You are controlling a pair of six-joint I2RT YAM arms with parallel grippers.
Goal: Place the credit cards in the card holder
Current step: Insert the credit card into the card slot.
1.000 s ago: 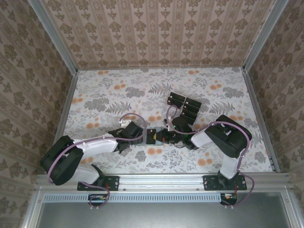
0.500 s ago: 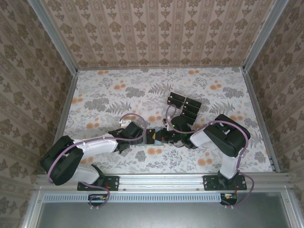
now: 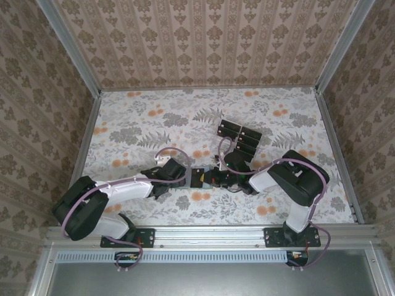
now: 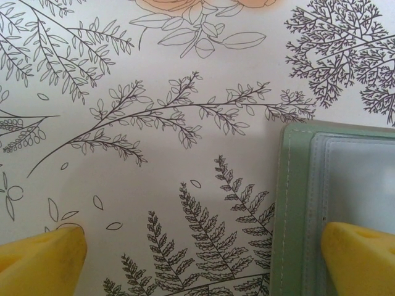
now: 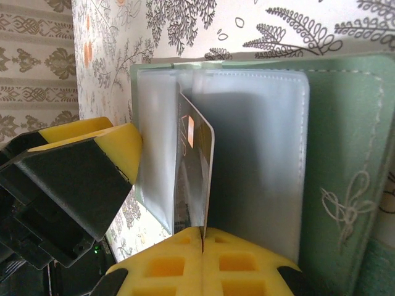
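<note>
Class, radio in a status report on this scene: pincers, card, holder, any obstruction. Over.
Right pincer shut on one credit card, edge-on at card holder's clear sleeves. Left pincer open, one finger over holder. Beyond, spare cards; nothing blocking.

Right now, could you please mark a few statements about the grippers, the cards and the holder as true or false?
1. The right gripper is shut on a card. True.
2. The left gripper is shut. False: its jaws stand wide open, one finger over the card holder.
3. The card holder lies closed. False: it lies open, clear sleeves showing.
4. More black cards lie on the table beyond both grippers. True.
</note>
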